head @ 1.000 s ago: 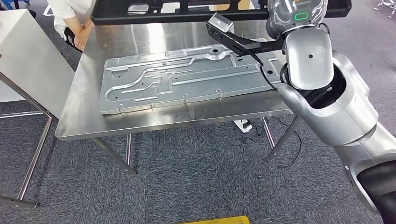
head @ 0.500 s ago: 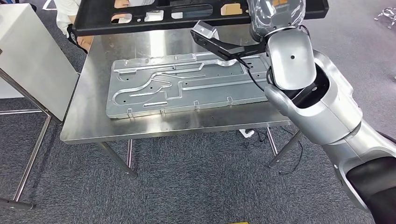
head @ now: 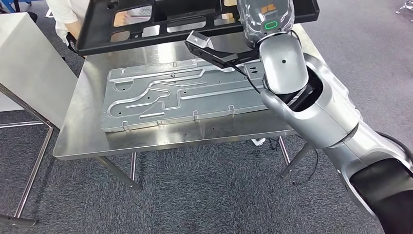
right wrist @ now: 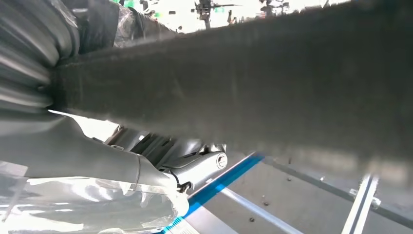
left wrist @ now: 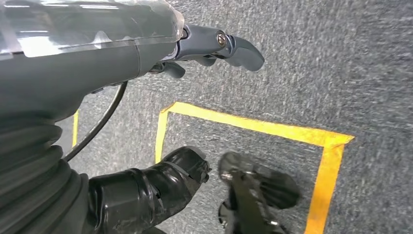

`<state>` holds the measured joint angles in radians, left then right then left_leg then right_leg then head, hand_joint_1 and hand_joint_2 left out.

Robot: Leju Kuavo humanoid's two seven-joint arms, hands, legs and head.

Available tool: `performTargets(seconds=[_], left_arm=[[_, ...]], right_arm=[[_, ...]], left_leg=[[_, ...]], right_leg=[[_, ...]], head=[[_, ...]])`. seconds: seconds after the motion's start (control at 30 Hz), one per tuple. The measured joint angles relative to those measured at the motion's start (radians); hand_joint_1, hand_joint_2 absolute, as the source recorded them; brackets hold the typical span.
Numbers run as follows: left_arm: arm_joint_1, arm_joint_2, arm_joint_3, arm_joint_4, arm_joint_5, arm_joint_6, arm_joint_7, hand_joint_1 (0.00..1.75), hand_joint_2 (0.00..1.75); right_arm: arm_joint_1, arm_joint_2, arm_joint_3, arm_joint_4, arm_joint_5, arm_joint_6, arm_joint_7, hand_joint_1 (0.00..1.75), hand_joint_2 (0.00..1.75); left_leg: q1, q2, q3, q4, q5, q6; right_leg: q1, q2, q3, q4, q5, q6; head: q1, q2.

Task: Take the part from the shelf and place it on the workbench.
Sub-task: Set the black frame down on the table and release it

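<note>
Black slotted plastic panel (head: 195, 19), gripped by my right hand (right wrist: 73, 141), hangs above steel workbench (head: 87, 131). I'd lower level, avoiding stamped metal plate (head: 180, 92). Left hand (left wrist: 214, 46) hangs empty, uncurled.

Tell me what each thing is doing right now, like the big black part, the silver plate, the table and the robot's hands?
Black part: lifted above the table, held by the right hand.
Silver plate: lying flat on the table.
Table: standing, carrying the plate.
Right hand: at the black part's near edge, gripping it.
Left hand: hanging over the carpet, holding nothing; fingers open.
Person: at the table's far corner.
</note>
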<state>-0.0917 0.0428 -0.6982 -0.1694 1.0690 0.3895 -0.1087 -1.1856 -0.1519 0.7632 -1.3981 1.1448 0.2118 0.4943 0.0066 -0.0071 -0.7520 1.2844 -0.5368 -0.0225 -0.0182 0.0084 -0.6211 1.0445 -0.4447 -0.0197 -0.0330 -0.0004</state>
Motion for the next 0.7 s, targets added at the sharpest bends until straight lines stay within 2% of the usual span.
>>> performTargets(seconds=[0.03, 0.07, 0.1, 0.13, 0.2, 0.3, 0.37, 0.43, 0.47, 0.5, 0.53, 0.57, 0.6, 0.63, 0.7], left_arm=[[0.001, 0.000, 0.000, 0.000, 0.000, 0.000, 0.000, 0.00, 1.75], [0.002, 0.000, 0.000, 0.000, 0.000, 0.000, 0.000, 0.00, 1.75], [0.003, 0.001, 0.000, 0.000, 0.000, 0.000, 0.000, 0.00, 1.75], [0.002, 0.002, 0.000, 0.000, 0.000, 0.000, 0.000, 0.00, 1.75], [0.000, 0.002, 0.000, 0.000, 0.000, 0.001, 0.000, 0.00, 1.75], [-0.001, 0.002, 0.000, 0.000, -0.001, 0.001, 0.001, 0.00, 1.75], [0.000, 0.002, 0.000, 0.000, -0.002, 0.001, 0.001, 0.00, 1.75], [0.000, 0.002, 0.000, 0.000, -0.002, 0.001, 0.001, 0.00, 1.75], [0.000, 0.002, 0.000, 0.000, -0.003, 0.001, 0.000, 0.00, 1.75], [0.000, 0.002, 0.000, 0.000, -0.003, 0.001, 0.000, 0.00, 1.75], [0.000, 0.002, 0.000, 0.000, -0.003, 0.001, -0.001, 0.00, 1.75], [0.000, 0.002, 0.000, 0.000, -0.003, 0.001, -0.001, 0.00, 1.75], [0.001, 0.002, 0.000, 0.000, -0.003, 0.001, -0.001, 0.00, 1.75], [0.001, 0.002, 0.000, 0.000, -0.004, 0.002, -0.001, 0.00, 1.75], [0.001, 0.002, 0.000, 0.000, -0.004, 0.004, 0.000, 0.00, 1.75]], right_arm=[[0.000, 0.000, 0.003, 0.003, -0.001, 0.000, -0.001, 1.75, 1.75], [0.000, 0.000, 0.006, 0.007, -0.002, 0.000, -0.002, 1.75, 1.75], [-0.002, 0.000, 0.008, 0.010, -0.002, 0.000, -0.002, 1.75, 1.75], [-0.004, 0.000, 0.009, 0.012, -0.003, 0.000, -0.003, 1.75, 1.75], [-0.007, 0.000, 0.011, 0.017, -0.004, -0.002, -0.003, 1.75, 1.75], [-0.009, 0.000, 0.012, 0.024, -0.006, -0.003, -0.004, 1.75, 1.75], [-0.011, 0.000, 0.013, 0.030, -0.007, -0.004, -0.004, 1.75, 1.75], [-0.009, 0.000, 0.017, 0.038, -0.011, -0.007, -0.004, 1.75, 1.75], [-0.006, 0.000, 0.019, 0.042, -0.013, -0.008, -0.004, 1.75, 1.75], [-0.003, 0.000, 0.022, 0.046, -0.015, -0.008, -0.005, 1.75, 1.75], [-0.001, 0.000, 0.025, 0.050, -0.016, -0.009, -0.005, 1.75, 1.75], [0.000, 0.000, 0.026, 0.053, -0.017, -0.009, -0.006, 1.75, 1.75], [0.000, 0.000, 0.027, 0.056, -0.017, -0.011, -0.006, 1.75, 1.75], [0.000, 0.000, 0.027, 0.058, -0.018, -0.013, -0.006, 1.75, 1.75], [0.001, 0.001, 0.028, 0.062, -0.018, -0.020, -0.006, 1.75, 1.75]], left_leg=[[0.001, 0.000, 0.015, -0.047, 0.040, 0.001], [0.001, 0.000, 0.040, -0.117, 0.083, 0.004], [-0.001, 0.000, 0.068, -0.181, 0.113, 0.008], [-0.003, 0.000, 0.089, -0.230, 0.128, 0.014], [-0.010, -0.001, 0.104, -0.260, 0.123, 0.024], [-0.005, 0.002, 0.122, -0.280, 0.122, 0.039], [-0.002, 0.004, 0.135, -0.289, 0.120, 0.050], [-0.004, 0.005, 0.141, -0.288, 0.113, 0.058], [-0.004, 0.004, 0.145, -0.287, 0.109, 0.060], [-0.005, 0.003, 0.149, -0.285, 0.103, 0.060], [-0.005, 0.002, 0.154, -0.281, 0.097, 0.059], [-0.005, 0.000, 0.158, -0.276, 0.089, 0.057], [-0.006, -0.001, 0.160, -0.269, 0.081, 0.052], [-0.008, -0.003, 0.159, -0.262, 0.074, 0.048], [-0.010, -0.003, 0.156, -0.256, 0.067, 0.039]], right_leg=[[0.000, 0.001, 0.008, 0.000, -0.005, 0.001], [0.000, 0.002, 0.016, 0.000, -0.010, 0.003], [0.001, 0.003, 0.021, -0.001, -0.015, 0.006], [0.001, 0.004, 0.023, -0.002, -0.017, 0.009], [0.002, 0.005, 0.023, -0.006, -0.019, 0.019], [0.003, 0.002, 0.024, 0.005, -0.032, 0.034], [0.005, -0.002, -0.018, 0.091, -0.072, 0.038], [0.006, -0.003, -0.091, 0.214, -0.112, 0.038], [0.006, -0.003, -0.118, 0.247, -0.111, 0.038], [0.005, -0.003, -0.127, 0.247, -0.092, 0.038], [0.004, -0.004, -0.118, 0.210, -0.056, 0.038], [0.004, -0.005, -0.095, 0.148, -0.015, 0.036], [0.004, -0.006, -0.070, 0.090, 0.012, 0.034], [0.005, -0.005, -0.050, 0.044, 0.027, 0.031], [0.010, -0.004, -0.034, 0.013, 0.023, 0.024]], head=[[0.000, 0.000], [0.000, 0.000], [0.000, 0.000], [0.000, 0.000], [0.000, 0.000], [0.002, 0.000], [0.006, 0.000], [0.007, 0.000], [0.007, 0.000], [0.007, 0.000], [0.007, 0.000], [0.007, 0.000], [0.007, 0.000], [0.006, 0.000], [0.005, 0.000]])
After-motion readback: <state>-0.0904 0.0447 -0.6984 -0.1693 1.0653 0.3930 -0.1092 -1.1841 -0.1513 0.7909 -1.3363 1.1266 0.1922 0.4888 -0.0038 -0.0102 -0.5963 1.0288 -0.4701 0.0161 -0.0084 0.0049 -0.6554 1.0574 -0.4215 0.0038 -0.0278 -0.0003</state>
